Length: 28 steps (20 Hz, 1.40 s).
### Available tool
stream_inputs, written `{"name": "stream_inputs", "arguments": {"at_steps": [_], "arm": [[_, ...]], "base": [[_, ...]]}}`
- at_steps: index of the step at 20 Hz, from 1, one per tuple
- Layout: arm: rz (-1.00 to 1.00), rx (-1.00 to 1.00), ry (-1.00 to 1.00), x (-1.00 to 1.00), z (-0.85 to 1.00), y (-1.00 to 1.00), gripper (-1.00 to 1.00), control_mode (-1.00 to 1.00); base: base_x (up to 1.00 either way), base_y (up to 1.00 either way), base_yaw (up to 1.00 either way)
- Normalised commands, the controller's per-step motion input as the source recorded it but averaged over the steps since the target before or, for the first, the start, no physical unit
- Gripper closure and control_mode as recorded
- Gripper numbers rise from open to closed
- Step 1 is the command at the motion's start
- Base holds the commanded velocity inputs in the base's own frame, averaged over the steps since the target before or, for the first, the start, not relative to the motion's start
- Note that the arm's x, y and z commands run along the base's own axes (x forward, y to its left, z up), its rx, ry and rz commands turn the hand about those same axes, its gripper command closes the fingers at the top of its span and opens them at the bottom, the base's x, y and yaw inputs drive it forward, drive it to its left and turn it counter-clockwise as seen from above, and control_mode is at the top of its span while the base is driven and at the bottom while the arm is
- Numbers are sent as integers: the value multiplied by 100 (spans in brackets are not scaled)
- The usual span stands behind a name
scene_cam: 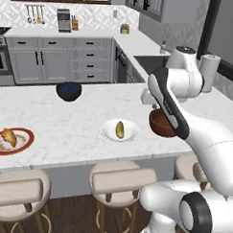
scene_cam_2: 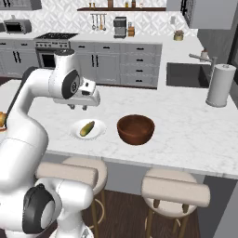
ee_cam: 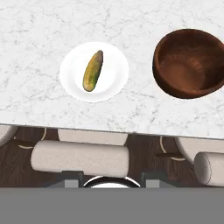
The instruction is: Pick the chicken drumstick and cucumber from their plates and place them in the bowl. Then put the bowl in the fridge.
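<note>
Your pincer [scene_cam_2: 77, 107] hovers empty above the counter [scene_cam_2: 186, 130], jaws parted wide, high up on the stools' side of the white plate [scene_cam_2: 74, 132] holding the cucumber [scene_cam_2: 87, 128]. The bowl [scene_cam_2: 135, 129] sits just beside that plate, ready to receive it.

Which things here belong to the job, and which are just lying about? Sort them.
Job:
- cucumber on the white plate
- chicken drumstick on the red-rimmed plate
- wooden bowl, holding nothing

Lying about:
- dark bowl
- paper towel roll
- stools
</note>
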Motion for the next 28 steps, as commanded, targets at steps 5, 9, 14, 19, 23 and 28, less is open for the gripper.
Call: {"name": "stream_inputs", "arguments": {"at_steps": [5, 9, 14, 19, 23, 28], "arm": [[2, 0, -9, -68, 0, 6, -100, -100], [8, 0, -9, -99, -1, 62, -100, -100], [15, 0, -3, -58, -7, 92, -100, -100], [23, 0, -1, -8, -1, 100, -100, -100], [23, 0, 7, 6, -1, 100, -100, -100], [15, 0, 14, 28, -5, 100, -100, -100]], "base": [[0, 0, 0], [0, 0, 0], [0, 0, 0], [0, 0, 0], [0, 0, 0], [0, 0, 0]]}}
